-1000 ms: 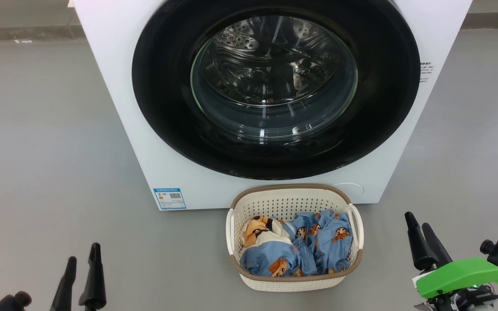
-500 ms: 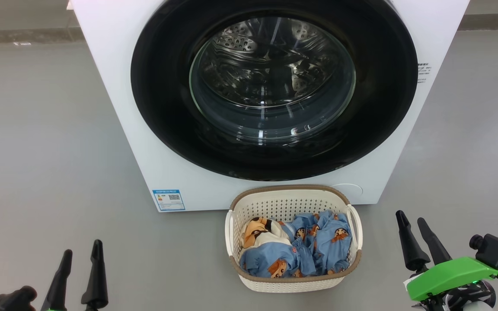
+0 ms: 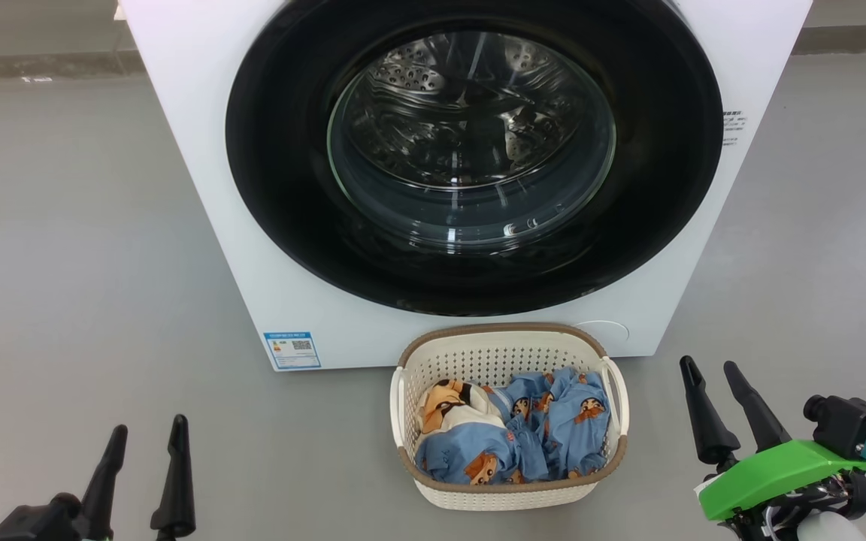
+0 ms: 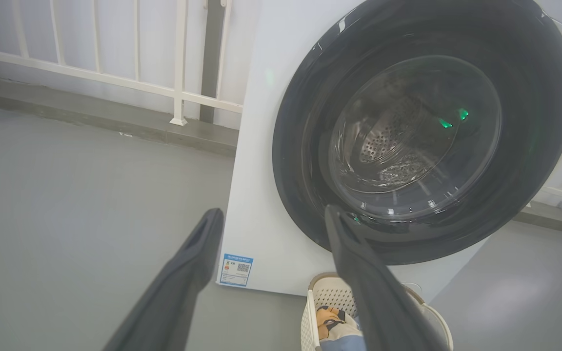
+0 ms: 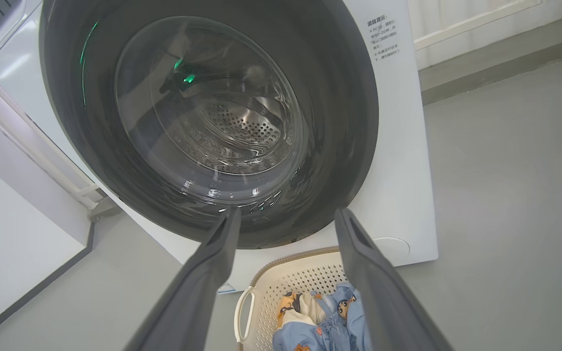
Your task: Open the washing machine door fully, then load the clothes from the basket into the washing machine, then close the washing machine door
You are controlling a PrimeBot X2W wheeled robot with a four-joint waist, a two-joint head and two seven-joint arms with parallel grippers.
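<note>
In the head view, you see the washing machine door (image 3: 283,150) shut at upper centre. The basket (image 3: 508,330) with the clothes (image 3: 512,439) stands just below it, handy for loading. Your left gripper (image 3: 149,425), lower left, and right gripper (image 3: 707,364), lower right, are spread wide and empty. The right one has crept a little up and left since the earlier frame. In the left wrist view, then the right, the fingers aim at the door, so I judge opening comes first.

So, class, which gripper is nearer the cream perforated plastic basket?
Right. The right gripper hovers just right of the basket; the left gripper is well off to its left.
</note>
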